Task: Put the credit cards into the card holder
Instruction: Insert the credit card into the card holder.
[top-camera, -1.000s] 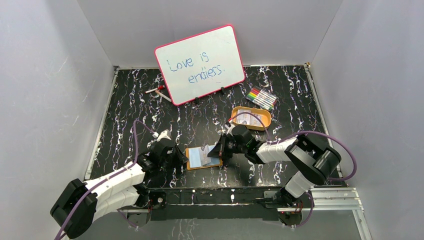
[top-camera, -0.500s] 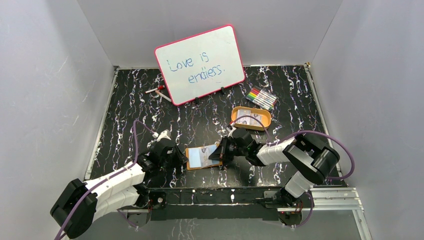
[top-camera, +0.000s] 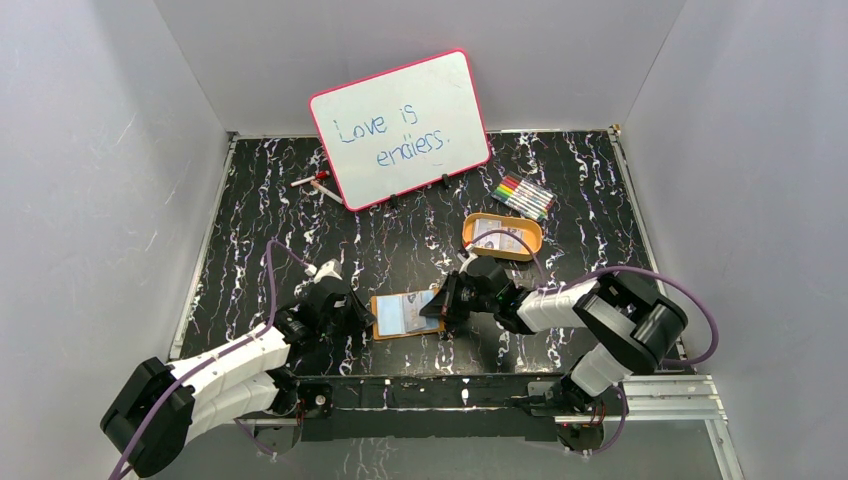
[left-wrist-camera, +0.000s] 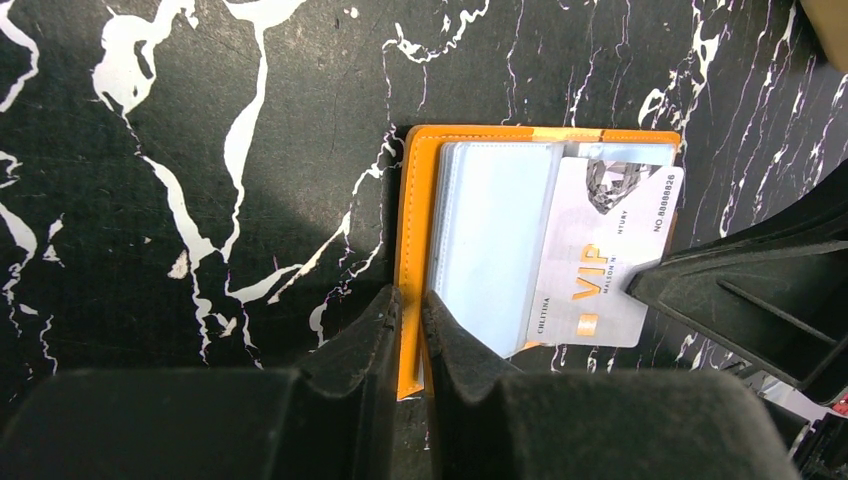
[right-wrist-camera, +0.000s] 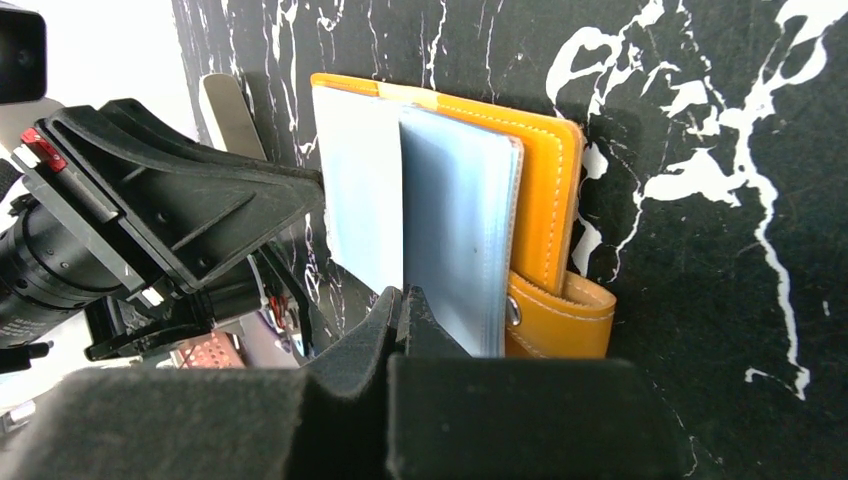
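Observation:
The orange card holder (top-camera: 405, 315) lies open on the black marbled table, its clear sleeves (left-wrist-camera: 495, 245) facing up. My left gripper (left-wrist-camera: 411, 300) is part open around the holder's orange cover edge (left-wrist-camera: 412, 250) at its left side. A pale credit card (left-wrist-camera: 600, 265) printed "VIP" sits partly under a sleeve and sticks out to the right. My right gripper (right-wrist-camera: 402, 295) is shut on that card's (right-wrist-camera: 360, 200) outer edge, beside the bluish sleeve (right-wrist-camera: 460, 230) and the snap strap (right-wrist-camera: 560, 320). More cards lie in the orange tray (top-camera: 470, 232).
A pink-rimmed whiteboard (top-camera: 400, 128) stands at the back. Coloured markers (top-camera: 522, 196) lie at the back right, and a red pen (top-camera: 315, 180) lies left of the board. Grey walls close in both sides.
The right gripper has shifted slightly right and lowered the card, which now lies flatter over the holder. The left gripper has stayed on the cover.

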